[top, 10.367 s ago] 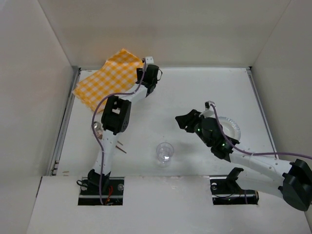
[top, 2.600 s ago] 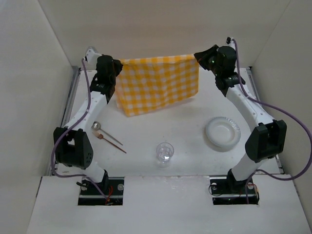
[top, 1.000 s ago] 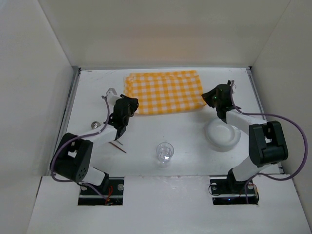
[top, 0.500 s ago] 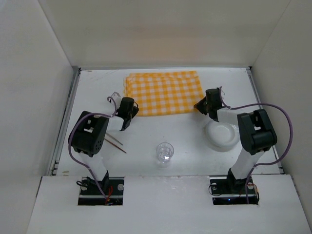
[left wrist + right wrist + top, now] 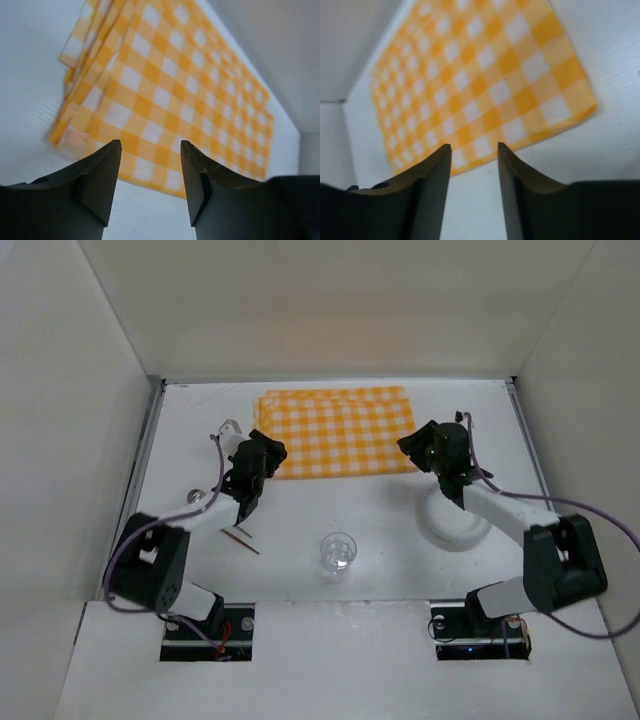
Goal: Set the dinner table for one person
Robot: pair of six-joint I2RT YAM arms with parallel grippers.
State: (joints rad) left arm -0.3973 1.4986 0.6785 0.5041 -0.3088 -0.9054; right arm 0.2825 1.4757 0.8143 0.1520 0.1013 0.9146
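The orange-and-white checked cloth [image 5: 335,430] lies flat at the back middle of the white dinner table [image 5: 330,502]. My left gripper [image 5: 266,452] hovers just off the cloth's near left corner, open and holding nothing. In the left wrist view the cloth [image 5: 175,90] lies beyond the open left gripper [image 5: 151,147], its left edge in loose folds. My right gripper [image 5: 410,447] is by the near right corner, open too. The right wrist view shows the cloth [image 5: 475,85] ahead of the empty right gripper [image 5: 474,147].
A white plate [image 5: 455,522] sits at the right, partly under the right arm. A clear glass [image 5: 338,552] stands at the front middle. A spoon [image 5: 198,498] and a brown-handled utensil [image 5: 241,538] lie at the left beside the left arm. White walls enclose the table.
Both grippers were shut at the cloth's near corners; now both are open and drawn slightly back from it. The cloth lies where it was spread.
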